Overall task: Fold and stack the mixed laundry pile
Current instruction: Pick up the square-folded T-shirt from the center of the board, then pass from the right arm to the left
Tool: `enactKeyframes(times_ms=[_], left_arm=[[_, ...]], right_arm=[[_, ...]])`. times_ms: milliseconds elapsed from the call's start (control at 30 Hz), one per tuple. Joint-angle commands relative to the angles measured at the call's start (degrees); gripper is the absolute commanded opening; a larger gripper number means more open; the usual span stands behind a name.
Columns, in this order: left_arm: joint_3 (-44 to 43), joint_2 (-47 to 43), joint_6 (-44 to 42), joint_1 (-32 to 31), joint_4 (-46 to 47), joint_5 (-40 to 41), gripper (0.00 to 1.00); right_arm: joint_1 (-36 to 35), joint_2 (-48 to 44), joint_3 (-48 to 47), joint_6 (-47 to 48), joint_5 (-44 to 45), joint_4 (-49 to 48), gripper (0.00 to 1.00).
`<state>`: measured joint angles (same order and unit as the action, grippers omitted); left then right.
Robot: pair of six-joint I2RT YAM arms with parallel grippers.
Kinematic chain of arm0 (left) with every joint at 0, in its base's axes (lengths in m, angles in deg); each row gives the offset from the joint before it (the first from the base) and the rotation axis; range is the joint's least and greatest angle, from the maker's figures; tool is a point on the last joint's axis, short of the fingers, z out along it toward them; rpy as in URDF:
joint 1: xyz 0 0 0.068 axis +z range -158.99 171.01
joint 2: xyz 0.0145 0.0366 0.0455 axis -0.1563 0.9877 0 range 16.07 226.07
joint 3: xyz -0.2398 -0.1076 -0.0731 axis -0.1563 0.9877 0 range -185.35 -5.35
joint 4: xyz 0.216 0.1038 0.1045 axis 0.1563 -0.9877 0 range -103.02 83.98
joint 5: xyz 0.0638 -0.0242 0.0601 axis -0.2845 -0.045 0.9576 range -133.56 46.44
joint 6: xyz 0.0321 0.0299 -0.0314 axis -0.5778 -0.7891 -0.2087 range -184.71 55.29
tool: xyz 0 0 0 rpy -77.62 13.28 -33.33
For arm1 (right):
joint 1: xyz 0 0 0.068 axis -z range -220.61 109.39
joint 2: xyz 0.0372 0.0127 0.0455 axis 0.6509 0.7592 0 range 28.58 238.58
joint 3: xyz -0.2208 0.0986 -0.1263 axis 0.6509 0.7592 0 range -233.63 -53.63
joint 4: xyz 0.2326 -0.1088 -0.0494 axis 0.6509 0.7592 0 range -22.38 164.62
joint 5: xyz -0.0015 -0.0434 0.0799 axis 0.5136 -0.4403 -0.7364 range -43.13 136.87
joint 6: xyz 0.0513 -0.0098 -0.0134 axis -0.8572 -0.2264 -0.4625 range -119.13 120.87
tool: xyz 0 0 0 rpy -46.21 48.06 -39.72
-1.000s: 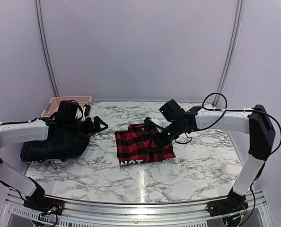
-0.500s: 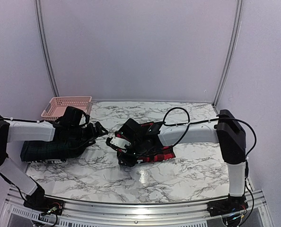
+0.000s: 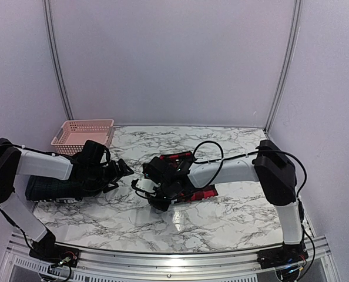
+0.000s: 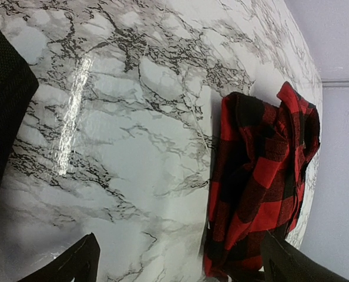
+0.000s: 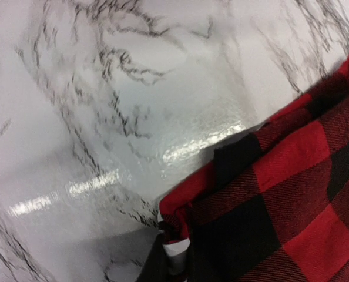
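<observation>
While the right claw, its grip not discernible, is sitting at the near-left corner of the red-and-black checked fabric shirt in the middle of the white marbled surface, presumably to fold it, the left claw is hovering open nearby.

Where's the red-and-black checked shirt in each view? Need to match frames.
Top external: red-and-black checked shirt at table centre, mostly under the right arm.
Left wrist: shirt at right, bunched on marble.
Right wrist: shirt fills lower right.
Shared landmark: grey-veined marble tabletop along the shirt's edge.
</observation>
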<state>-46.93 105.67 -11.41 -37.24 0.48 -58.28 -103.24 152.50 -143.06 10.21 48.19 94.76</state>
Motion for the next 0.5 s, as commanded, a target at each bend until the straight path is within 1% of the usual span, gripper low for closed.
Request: enactKeyframes(times_ms=[0, 133, 267, 333, 467], left_arm=[[0.1, 1.1, 1.5, -0.1, 3.4, -0.7, 0.98], [-1.5, 2.4, 1.9, -0.9, 4.7, -3.3, 0.96], [-4.3, 4.8, 2.6, -2.9, 4.9, -4.6, 0.98], [-5.0, 5.8, 4.1, -3.5, 6.0, -5.0, 0.99], [-4.3, 7.2, 9.4, -4.2, 14.1, -6.2, 0.99]], right_arm=[[-0.3, -2.2, -1.1, 1.8, 4.0, -0.2, 0.0], [1.3, -7.2, -0.7, 1.1, 1.6, -4.5, 0.0], [4.1, -10.7, 0.9, -1.5, -4.3, -8.1, 0.0], [5.0, -12.0, 2.2, -2.1, -5.3, -9.6, 0.0], [5.8, -12.6, 3.2, -2.2, -6.4, -10.1, 0.0]])
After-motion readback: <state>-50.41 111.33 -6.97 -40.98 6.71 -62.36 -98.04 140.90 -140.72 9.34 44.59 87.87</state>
